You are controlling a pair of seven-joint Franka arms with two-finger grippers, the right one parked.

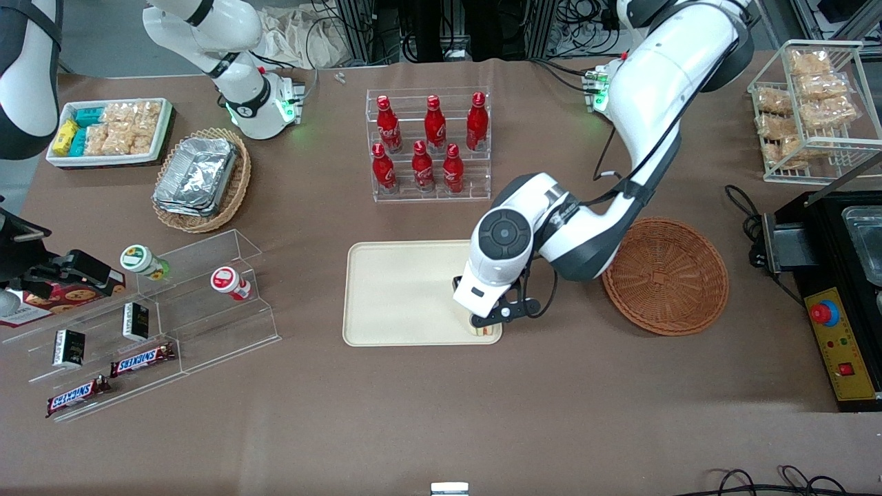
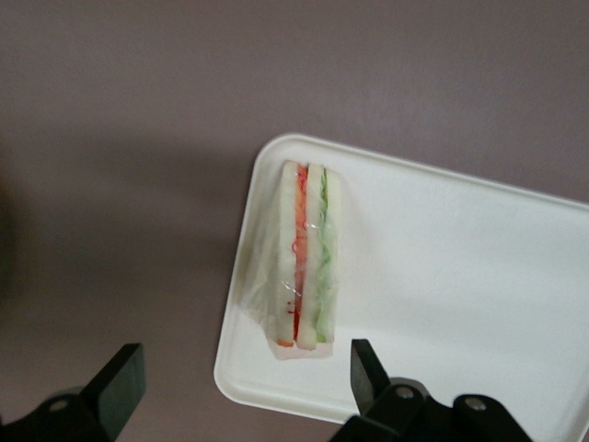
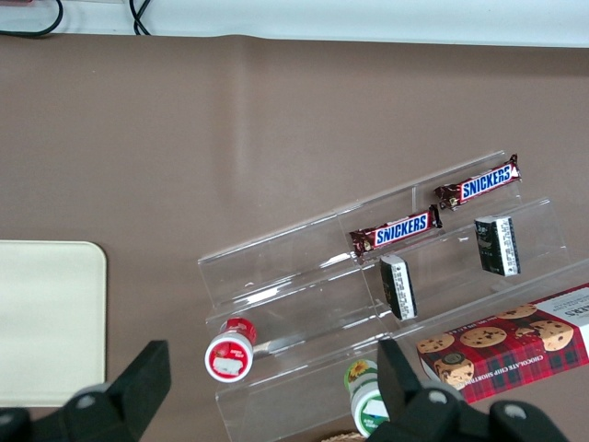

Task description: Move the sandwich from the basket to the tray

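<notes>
We have the sandwich (image 2: 306,261) lying on the tray (image 1: 400,293), at the corner nearest the front camera on the working arm's side. In the wrist view it rests on one edge just inside the tray's rim, its red and green filling edge showing, and its clear wrap reaches out to the rim. The basket (image 1: 665,275) stands empty on the tabletop (image 1: 441,427), just beside the tray toward the working arm's end, so we judge the carry finished.

Our gripper (image 1: 484,322) hangs directly over that tray corner, well above the sandwich. Its fingers (image 2: 366,366) are spread wide, one on each side of the sandwich and clear of it; they hold nothing. We take the release as made.

What is left, as far as we can judge, is only to lift the arm straight up and away. The sandwich sits close to the rim, so a brush from a finger could nudge it over the edge; staying well above it seems the safe way out.
</notes>
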